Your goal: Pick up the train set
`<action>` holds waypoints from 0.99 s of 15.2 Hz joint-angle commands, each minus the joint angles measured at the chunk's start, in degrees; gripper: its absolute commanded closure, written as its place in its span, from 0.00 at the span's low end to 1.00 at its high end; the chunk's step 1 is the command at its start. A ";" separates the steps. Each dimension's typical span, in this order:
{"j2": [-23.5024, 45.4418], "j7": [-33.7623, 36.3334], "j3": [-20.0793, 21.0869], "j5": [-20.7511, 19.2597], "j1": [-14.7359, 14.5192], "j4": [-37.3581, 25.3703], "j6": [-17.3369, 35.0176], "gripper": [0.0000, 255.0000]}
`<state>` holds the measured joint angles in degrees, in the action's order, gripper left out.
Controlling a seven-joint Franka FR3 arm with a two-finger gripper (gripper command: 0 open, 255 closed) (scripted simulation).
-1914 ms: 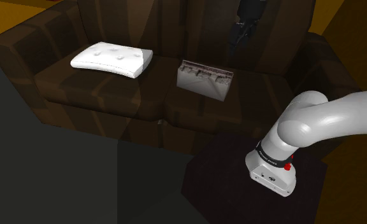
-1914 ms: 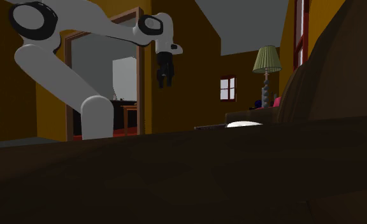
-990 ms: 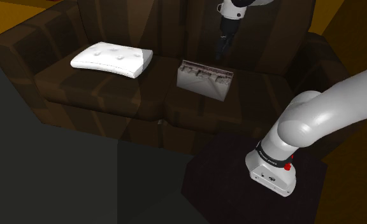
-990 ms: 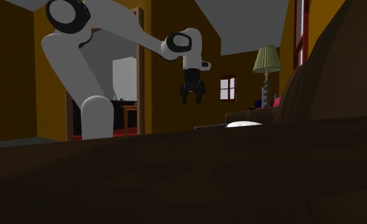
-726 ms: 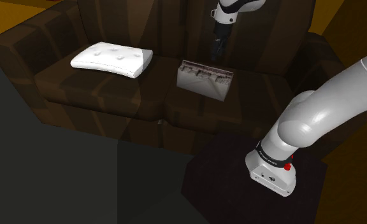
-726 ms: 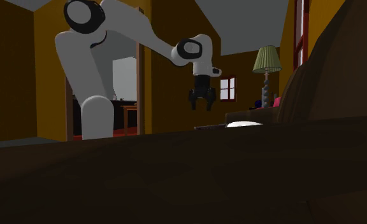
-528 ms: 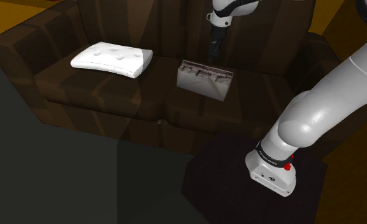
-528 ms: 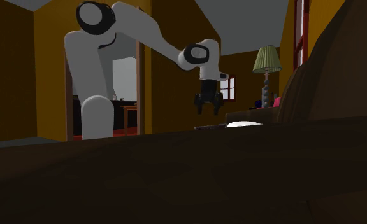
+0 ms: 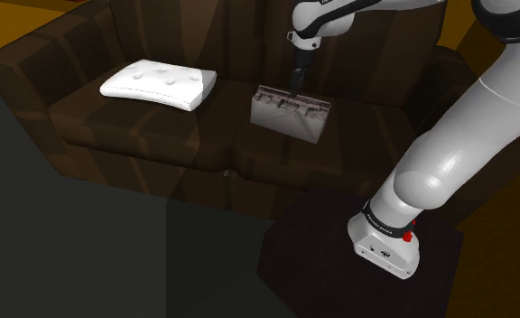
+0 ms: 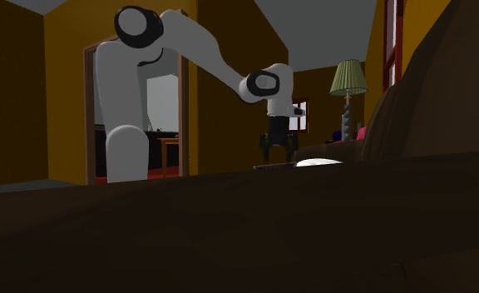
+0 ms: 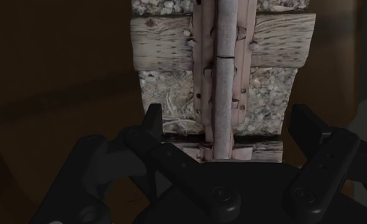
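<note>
Brown sofa in the shoulder view, w/ a white cushion on the seat toward that view's left. The train set, a grey slab w/ track detail along its top, sits on the seat further to that view's right, well apart from the cushion. Your gripper hangs right at its top edge, pointing down; the arm reaches over from the stand at lower right

2nd exterior view: you're looking low across dark brown upholstery. The gripper points down w/ fingers spread, just above that brown edge. A lamp stands toward this view's right

Wrist view: the train set shows wooden sleepers, gravel and a grey rail down the middle. The gripper is open, fingers one each side of the track piece; can't tell if they touch it, so don't count it as held
</note>
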<state>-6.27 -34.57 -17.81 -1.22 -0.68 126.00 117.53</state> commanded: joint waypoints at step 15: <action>0.20 -0.12 -0.06 0.06 0.02 0.45 0.66 1.00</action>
<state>-5.79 -34.63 -17.84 -1.10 -0.70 126.98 118.77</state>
